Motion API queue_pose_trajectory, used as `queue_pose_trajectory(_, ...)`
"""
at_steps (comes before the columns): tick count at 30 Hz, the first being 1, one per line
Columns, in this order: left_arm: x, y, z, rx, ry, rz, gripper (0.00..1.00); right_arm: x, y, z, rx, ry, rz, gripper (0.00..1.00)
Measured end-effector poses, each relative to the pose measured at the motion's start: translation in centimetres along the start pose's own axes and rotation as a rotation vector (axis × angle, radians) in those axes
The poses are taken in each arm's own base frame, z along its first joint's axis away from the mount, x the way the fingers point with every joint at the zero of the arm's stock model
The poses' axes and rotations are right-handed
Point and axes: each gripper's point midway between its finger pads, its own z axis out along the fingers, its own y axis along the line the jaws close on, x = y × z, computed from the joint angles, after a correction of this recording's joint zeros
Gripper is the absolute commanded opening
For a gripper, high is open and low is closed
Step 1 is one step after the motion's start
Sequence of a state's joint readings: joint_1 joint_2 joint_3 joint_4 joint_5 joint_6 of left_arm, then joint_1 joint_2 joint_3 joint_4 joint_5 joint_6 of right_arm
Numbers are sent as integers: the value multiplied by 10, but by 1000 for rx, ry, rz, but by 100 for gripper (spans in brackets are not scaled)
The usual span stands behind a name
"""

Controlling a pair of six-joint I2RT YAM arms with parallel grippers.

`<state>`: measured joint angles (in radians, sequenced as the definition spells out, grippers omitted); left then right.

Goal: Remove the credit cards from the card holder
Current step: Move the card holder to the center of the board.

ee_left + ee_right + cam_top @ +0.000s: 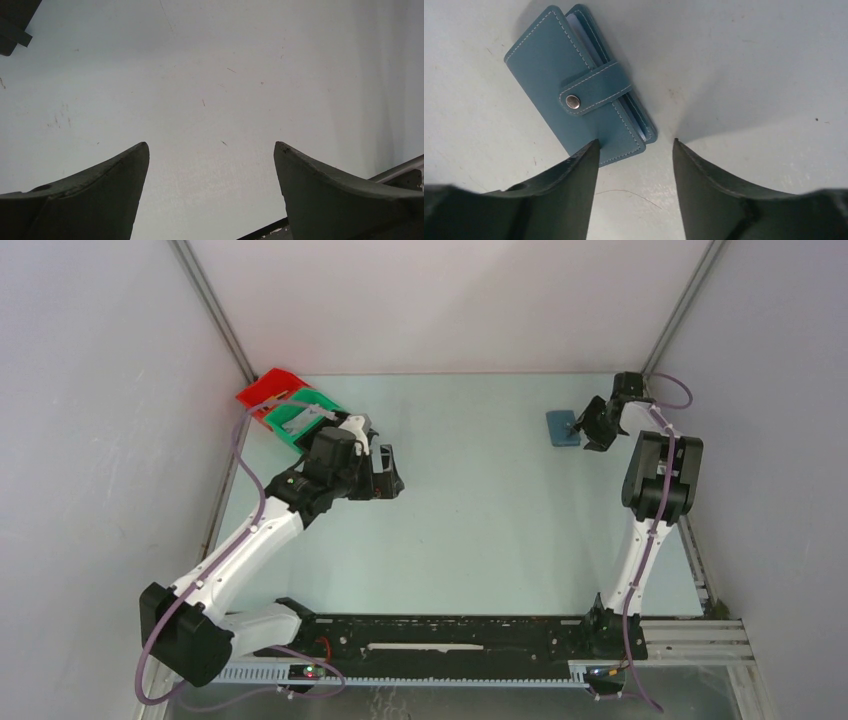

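Note:
The slate-blue card holder (562, 427) lies flat and closed at the far right of the table, its strap snapped over the front cover (574, 90). Only a pale edge of the credit cards (581, 37) shows between the covers. My right gripper (585, 430) hovers at the holder's right side. In the right wrist view this gripper (636, 142) is open, with its left fingertip over the holder's near corner and the holder's near end between the fingertips. My left gripper (396, 472) is open over the table's left half, and in the left wrist view it (211, 145) holds nothing.
A red bin (268, 388) and a green bin (298, 420) stand at the far left corner, just behind the left arm. Grey walls close in the table on three sides. A dark object's corner (12, 22) shows at the top left of the left wrist view.

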<state>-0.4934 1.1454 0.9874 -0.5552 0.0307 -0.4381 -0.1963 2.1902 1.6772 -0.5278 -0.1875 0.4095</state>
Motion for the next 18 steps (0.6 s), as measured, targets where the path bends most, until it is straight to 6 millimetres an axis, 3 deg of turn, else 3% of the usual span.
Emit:
queue_pose_trajectory(7, 0, 0, 0, 0, 0, -8, 100, -2, 7, 0, -59, 6, 15, 30)
queue_pose_trajectory(10, 0, 0, 0, -3, -1, -11, 100, -7, 7, 0, -75, -5, 22, 0)
queue_pose_trajectory(15, -5, 2, -3, -20, -29, -17, 100, -4, 15, -5, -129, 5, 37, 0)
queue_pose_trajectory(18, -11, 3, -6, -26, -57, -17, 100, 16, 16, -18, -139, 20, 43, 0)
